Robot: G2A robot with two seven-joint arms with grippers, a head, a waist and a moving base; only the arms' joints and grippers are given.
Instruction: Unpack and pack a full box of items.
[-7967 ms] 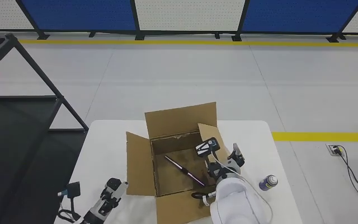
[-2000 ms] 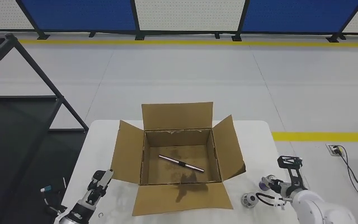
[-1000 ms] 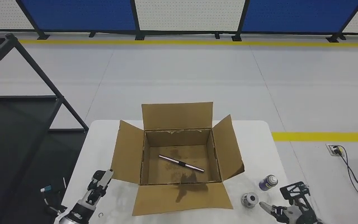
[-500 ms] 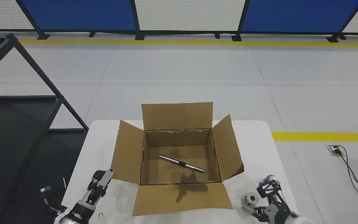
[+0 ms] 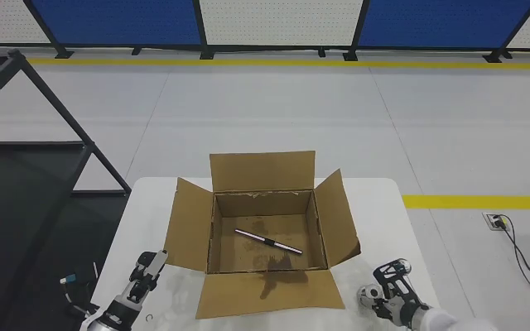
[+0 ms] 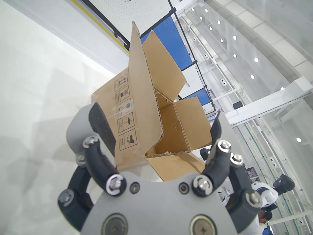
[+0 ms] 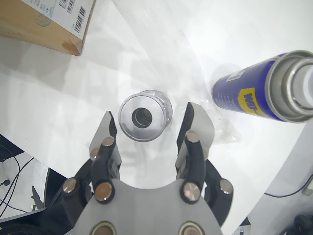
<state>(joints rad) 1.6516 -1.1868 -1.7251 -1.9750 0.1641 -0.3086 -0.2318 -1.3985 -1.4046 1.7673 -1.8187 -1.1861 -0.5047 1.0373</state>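
Right gripper (image 7: 149,114): grey plate, black links, silver screws.

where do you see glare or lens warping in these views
Right wrist view: pale glare streaks on the table around the metal spool, spray can rim gleams. Left wrist view: wide lens bows the ceiling beams behind the box. Top view: even light, no glare.

The blue spray can (image 7: 256,94) runs off the right wrist view's edge at its cap; the cardboard box (image 7: 36,13) there is cut to 1 corner. From above, the right gripper (image 5: 386,286) hides part of the metal spool (image 5: 363,295). An object (image 5: 69,280) beside the tabletop (image 5: 157,207) is too small to tell.
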